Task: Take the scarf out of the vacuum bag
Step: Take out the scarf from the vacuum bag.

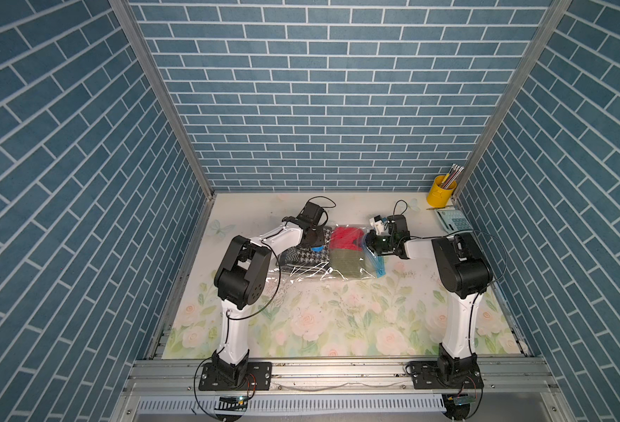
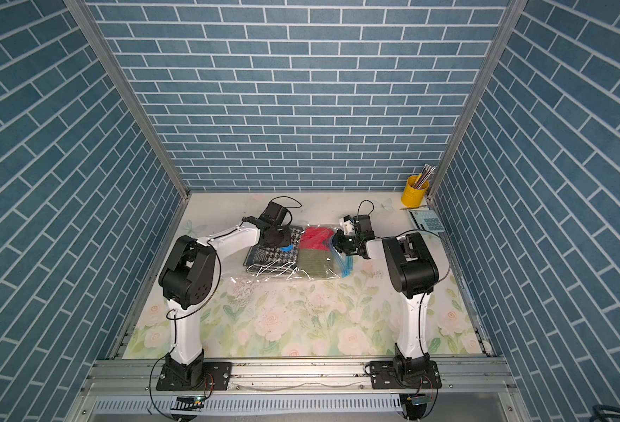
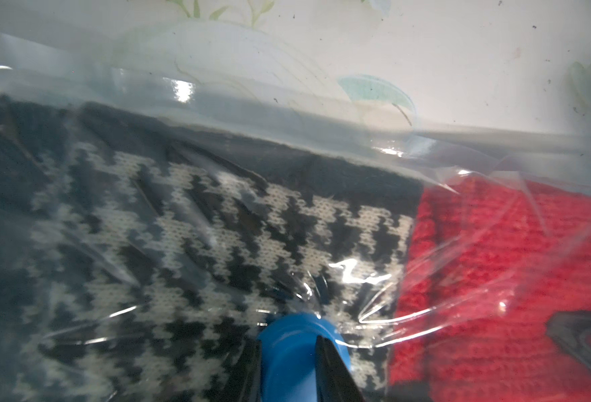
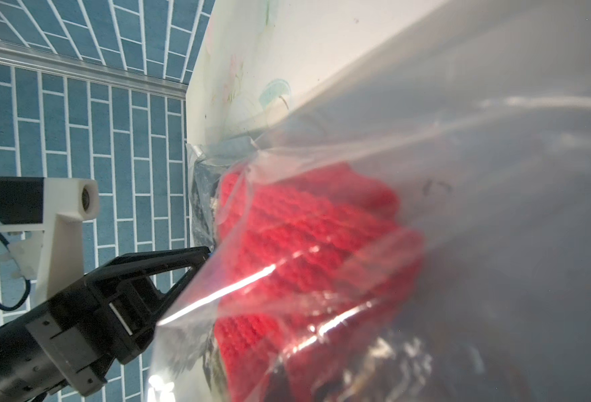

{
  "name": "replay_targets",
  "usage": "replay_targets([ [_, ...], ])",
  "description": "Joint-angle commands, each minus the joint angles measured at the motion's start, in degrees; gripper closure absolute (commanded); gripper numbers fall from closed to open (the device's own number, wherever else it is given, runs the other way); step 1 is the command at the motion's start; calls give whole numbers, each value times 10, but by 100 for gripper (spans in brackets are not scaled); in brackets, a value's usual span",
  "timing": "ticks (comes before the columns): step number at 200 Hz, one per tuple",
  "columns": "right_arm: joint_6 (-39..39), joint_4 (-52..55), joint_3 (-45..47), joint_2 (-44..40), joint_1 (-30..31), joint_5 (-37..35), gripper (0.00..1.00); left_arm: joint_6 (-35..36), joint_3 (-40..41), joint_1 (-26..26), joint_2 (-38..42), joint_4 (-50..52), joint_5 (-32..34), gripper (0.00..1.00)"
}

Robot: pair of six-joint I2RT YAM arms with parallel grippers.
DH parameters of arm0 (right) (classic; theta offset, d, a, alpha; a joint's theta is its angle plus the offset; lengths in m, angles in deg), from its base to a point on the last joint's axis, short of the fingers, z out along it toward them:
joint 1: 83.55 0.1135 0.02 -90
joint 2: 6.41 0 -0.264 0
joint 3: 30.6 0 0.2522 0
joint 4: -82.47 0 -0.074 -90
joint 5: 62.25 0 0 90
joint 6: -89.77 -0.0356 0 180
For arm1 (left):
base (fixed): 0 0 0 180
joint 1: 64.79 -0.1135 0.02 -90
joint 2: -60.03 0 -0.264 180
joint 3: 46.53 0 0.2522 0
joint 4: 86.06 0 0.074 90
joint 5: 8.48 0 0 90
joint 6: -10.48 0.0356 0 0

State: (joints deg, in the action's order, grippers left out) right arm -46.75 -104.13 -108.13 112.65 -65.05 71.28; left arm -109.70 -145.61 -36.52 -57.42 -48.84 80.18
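Left arm (image 1: 232, 329) and right arm (image 1: 460, 323): white link shells, black joint housings, loose black cables (image 1: 278, 272), black bolted base plates (image 1: 261, 376).

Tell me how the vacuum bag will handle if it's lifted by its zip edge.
The vacuum bag looks thin and crinkled, so it would probably sag rather than hold shape. Its glossy film may slip in a grip. The folded knitwear inside likely weighs it down.

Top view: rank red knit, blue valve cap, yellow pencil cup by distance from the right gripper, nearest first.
From the right gripper:
1. The red knit, in the vacuum bag, right beside it.
2. The blue valve cap, farther along the bag, leftward.
3. The yellow pencil cup, far back corner.
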Motion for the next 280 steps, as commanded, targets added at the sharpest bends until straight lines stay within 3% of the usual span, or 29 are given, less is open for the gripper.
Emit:
replay_targets([
  [1, 0, -21, 12, -14, 4, -10, 100, 5, 0, 10, -26, 34, -16, 70],
  [90, 112, 155, 35, -105, 7, -137, 100, -8, 12, 9, -23, 28, 1, 70],
  [159, 187, 273, 35, -143, -8, -195, 100, -14, 17, 9, -22, 25, 6, 70],
  [280, 204, 380, 77, -254, -68, -325, 100, -12, 9, 8, -22, 32, 7, 70],
])
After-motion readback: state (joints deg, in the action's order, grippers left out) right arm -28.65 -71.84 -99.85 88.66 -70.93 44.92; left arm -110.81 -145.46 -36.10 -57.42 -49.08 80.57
